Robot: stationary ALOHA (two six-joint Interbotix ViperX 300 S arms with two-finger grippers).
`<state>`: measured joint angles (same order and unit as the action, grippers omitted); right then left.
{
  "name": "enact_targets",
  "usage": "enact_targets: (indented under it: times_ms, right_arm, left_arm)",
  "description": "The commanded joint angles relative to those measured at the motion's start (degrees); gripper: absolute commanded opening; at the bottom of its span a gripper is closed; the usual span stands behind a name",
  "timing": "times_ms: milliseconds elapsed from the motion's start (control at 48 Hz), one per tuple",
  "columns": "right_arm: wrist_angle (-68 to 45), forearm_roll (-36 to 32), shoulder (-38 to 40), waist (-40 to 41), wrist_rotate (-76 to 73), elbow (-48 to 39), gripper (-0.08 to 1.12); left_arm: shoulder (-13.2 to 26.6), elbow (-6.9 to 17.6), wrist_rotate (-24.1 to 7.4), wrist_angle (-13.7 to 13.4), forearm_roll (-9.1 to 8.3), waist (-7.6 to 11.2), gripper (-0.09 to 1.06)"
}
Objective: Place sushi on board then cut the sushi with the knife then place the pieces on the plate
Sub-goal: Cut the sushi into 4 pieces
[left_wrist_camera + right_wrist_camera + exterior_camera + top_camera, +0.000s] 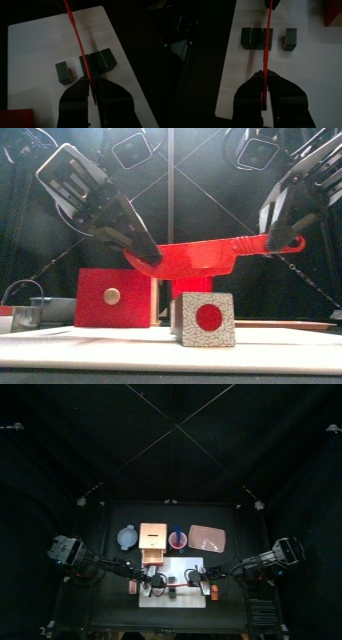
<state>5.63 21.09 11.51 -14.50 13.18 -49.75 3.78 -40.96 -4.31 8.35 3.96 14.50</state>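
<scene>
The left gripper [89, 82] and right gripper [264, 75] each pinch 1 end of the red knife [201, 258], its blade held across the sushi roll [258, 38] on the white cutting board [40, 50]. 1 separate piece [290, 38] lies just beside the roll.
</scene>
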Motion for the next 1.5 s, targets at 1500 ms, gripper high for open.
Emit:
enact_targets:
  times_ms: [1500]
  right_arm:
    - [-1.58, -0.97, -4.13, 0.00, 0.35, 1.93, 0.31]
  left_arm:
    - [0.35, 0.00, -0.26, -0.18, 1.23, 0.88, 0.44]
